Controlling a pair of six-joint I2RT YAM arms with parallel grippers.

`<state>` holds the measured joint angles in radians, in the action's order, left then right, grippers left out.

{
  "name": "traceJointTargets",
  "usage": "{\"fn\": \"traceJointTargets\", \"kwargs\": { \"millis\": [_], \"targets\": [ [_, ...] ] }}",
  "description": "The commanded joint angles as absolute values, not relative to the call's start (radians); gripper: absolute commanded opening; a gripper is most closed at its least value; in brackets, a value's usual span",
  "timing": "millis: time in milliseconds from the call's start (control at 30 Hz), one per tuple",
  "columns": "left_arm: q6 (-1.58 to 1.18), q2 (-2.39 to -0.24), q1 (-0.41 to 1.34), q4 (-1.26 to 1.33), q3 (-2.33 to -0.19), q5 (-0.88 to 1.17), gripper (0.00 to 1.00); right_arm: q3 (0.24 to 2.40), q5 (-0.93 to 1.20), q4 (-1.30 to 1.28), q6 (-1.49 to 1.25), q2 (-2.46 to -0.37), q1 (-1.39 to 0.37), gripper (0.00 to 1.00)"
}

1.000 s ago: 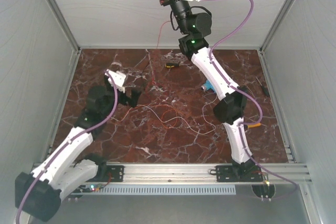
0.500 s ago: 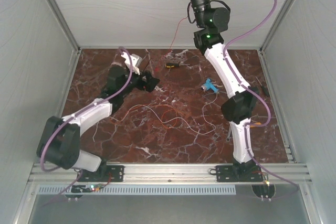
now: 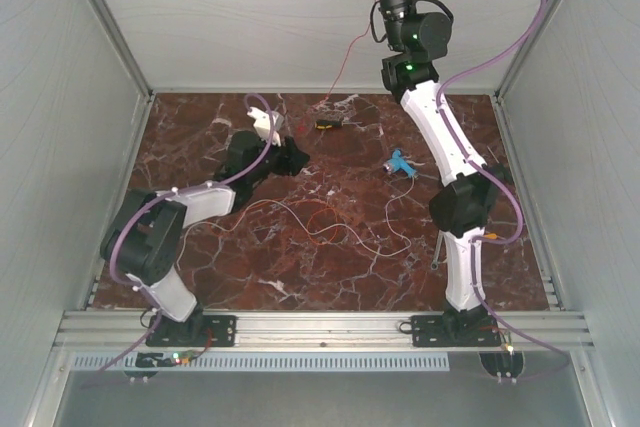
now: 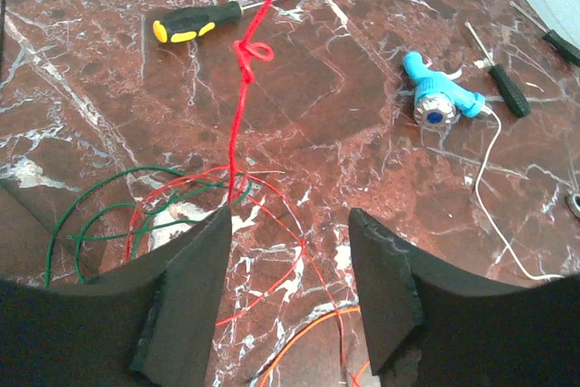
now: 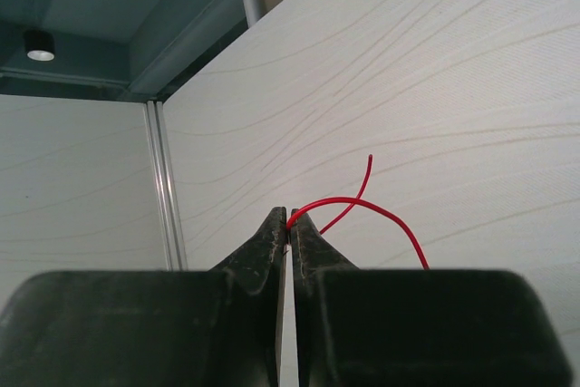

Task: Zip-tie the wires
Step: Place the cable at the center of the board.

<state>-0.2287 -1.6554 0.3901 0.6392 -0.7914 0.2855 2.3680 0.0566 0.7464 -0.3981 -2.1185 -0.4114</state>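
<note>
The wires (image 3: 320, 225) lie as thin red, white and orange strands across the dark marble tabletop. One red wire (image 3: 343, 59) rises from them to my right gripper (image 5: 290, 218), which is held high against the back wall and is shut on the wire's end. In the left wrist view that red wire (image 4: 243, 106) climbs taut, with a small knot partway up. My left gripper (image 4: 290, 228) hovers low at its foot, jaws apart. Only loose red and orange strands (image 4: 308, 333) lie on the table between its fingers. Green wires (image 4: 109, 201) curl to its left.
A yellow-and-black screwdriver (image 4: 195, 23) lies beyond the wire's foot. A blue tool (image 4: 439, 101) with a white lead (image 4: 489, 178) sits to the right, near two dark screwdrivers (image 4: 503, 83). White walls enclose the table (image 3: 250, 277) on three sides.
My left arm has reached forward and right to the foot of the raised red wire, and its jaws have narrowed. My right arm has shifted right and higher, the wire still in its grip.
</note>
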Motion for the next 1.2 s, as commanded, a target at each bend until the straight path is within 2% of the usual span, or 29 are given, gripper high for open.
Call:
{"fn": "traceJointTargets", "kwargs": {
  "millis": [0,67,400,433,500,867,1167],
  "targets": [
    [-0.231,-1.684,0.396,0.743,-0.851,0.216,0.50,2.367,0.052,0.792,-0.432,-2.074,-0.408,0.00],
    [-0.212,-1.695,0.396,0.739,-0.859,0.205,0.45,2.368,0.054,0.792,-0.438,-2.073,-0.408,0.00],
    [-0.164,-1.775,0.399,0.716,-0.935,0.159,0.41,2.330,0.071,0.795,-0.456,-2.045,-0.408,0.00],
    [-0.157,-1.784,0.402,0.714,-0.946,0.158,0.35,2.323,0.071,0.797,-0.455,-2.039,-0.408,0.00],
    [-0.152,-1.799,0.403,0.724,-0.957,0.158,0.01,2.311,0.072,0.798,-0.453,-2.031,-0.408,0.00],
    [-0.097,-1.773,0.410,0.764,-0.985,0.135,0.00,2.194,0.078,0.831,-0.456,-1.929,-0.395,0.00],
    [-0.010,-1.662,0.407,0.618,-1.164,0.132,0.00,2.044,0.086,0.882,-0.442,-1.803,-0.392,0.00]
  ]
}}
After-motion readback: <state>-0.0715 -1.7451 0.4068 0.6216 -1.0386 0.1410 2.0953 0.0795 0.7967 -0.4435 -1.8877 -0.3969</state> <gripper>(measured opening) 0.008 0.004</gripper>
